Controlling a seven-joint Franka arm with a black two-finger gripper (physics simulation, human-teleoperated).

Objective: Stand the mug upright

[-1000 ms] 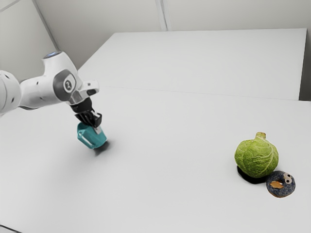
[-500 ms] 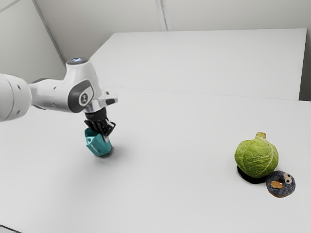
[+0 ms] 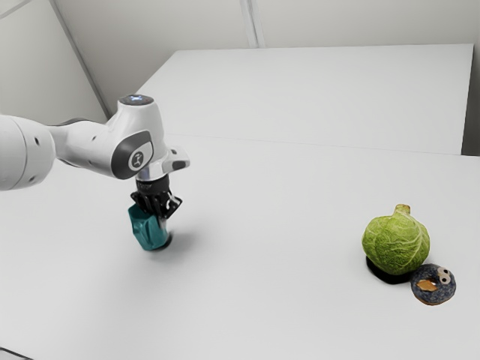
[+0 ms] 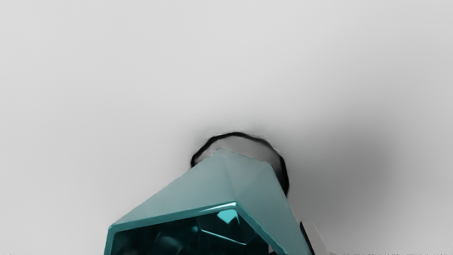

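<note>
- Gripper, black, two-fingered: closed on the mug's wall, one finger outside, the other at the inner side.
- Mug, teal, glossy, faceted: below the hand, toward the exterior view's left; mouth up, body leaning slightly; base contact cannot be told.
- Cabbage, round, green, leafy: on the white table, well apart from the mug.
- Doughnut, dark, speckled, orange-marked: just beside the cabbage.
</note>
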